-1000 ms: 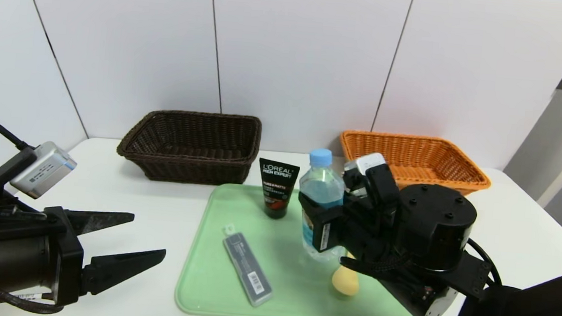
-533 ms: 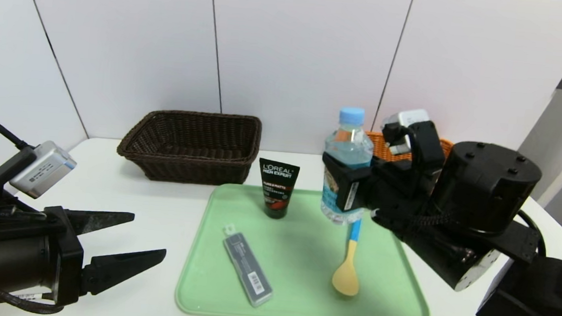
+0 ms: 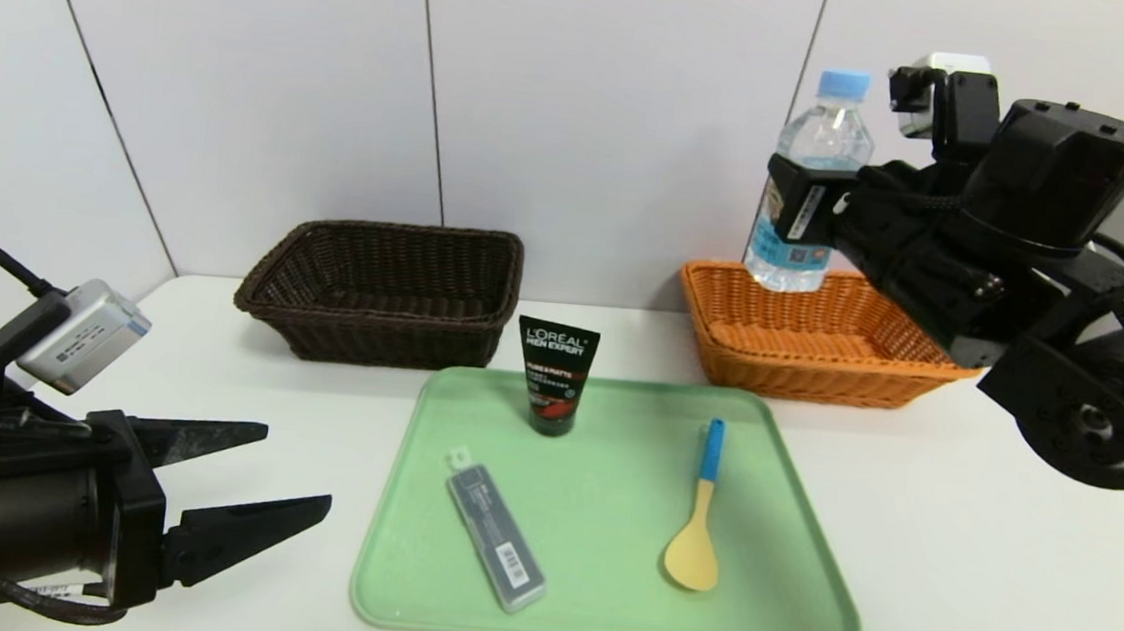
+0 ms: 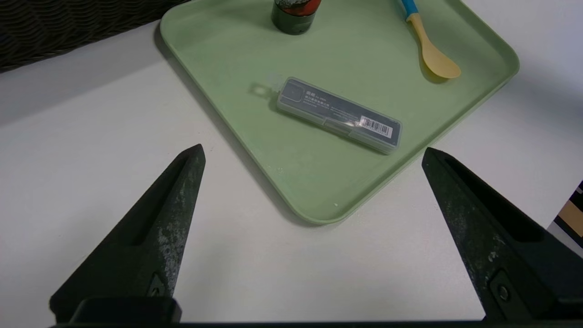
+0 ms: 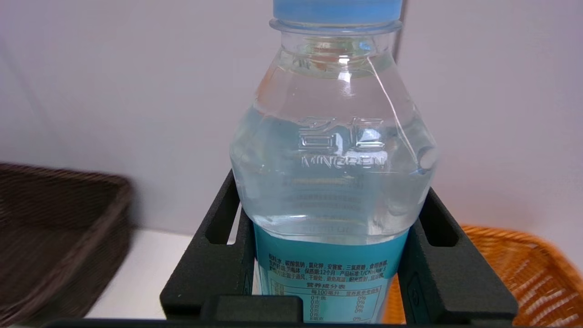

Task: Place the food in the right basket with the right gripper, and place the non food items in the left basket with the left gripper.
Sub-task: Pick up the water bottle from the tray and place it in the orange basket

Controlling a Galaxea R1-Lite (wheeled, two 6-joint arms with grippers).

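Note:
My right gripper [image 3: 793, 211] is shut on a clear water bottle [image 3: 823, 130] with a blue cap and blue label, holding it upright high up in front of the orange right basket [image 3: 734, 354]. In the right wrist view the black fingers [image 5: 214, 255] clamp the bottle [image 5: 334, 150] at its label. On the green tray [image 3: 600, 599] stand a black tube [image 3: 554, 375], a grey flat case [image 3: 494, 536] and a yellow spoon with a blue handle [image 3: 696, 527]. My left gripper [image 3: 297, 467] waits open and empty, low at the left, short of the tray's near corner [image 4: 319, 200].
The dark brown left basket [image 3: 383, 291] sits at the back left, against the white wall. The left wrist view shows the case [image 4: 339, 114], the spoon [image 4: 430, 50] and the tube's base [image 4: 294, 13]. White tabletop surrounds the tray.
My right gripper has lifted the bottle off the tray and carried it up and to the right, over the orange basket. The spoon is uncovered. The left arm has not moved.

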